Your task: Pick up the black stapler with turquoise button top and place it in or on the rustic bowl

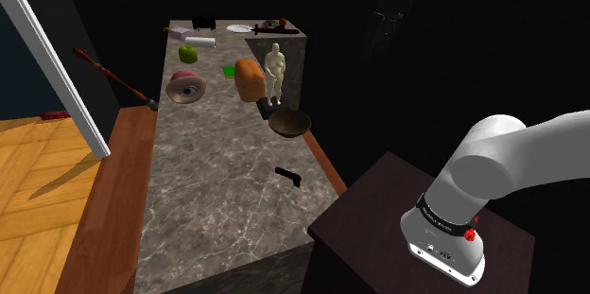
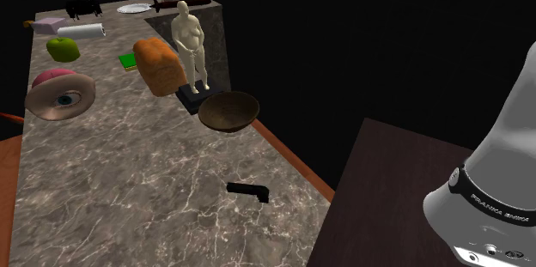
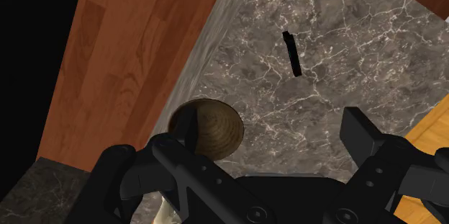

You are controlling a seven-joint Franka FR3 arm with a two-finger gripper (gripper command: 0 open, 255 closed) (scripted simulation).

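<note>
The small, all-black stapler lies flat on the marble counter near its edge on the stand's side. The brown wooden bowl sits upright a short way further along that same edge, and nothing lies in it. My gripper hangs high above the counter, over the bowl's end of it, and holds nothing. Its black fingers stand wide apart, so it is open. In the wrist view the stapler lies well beyond the fingertips.
Behind the bowl stand a pale figurine on a dark base and a bread loaf. Further back are a pink disc, a green apple and a white plate. The dark stand adjoins the counter's near corner.
</note>
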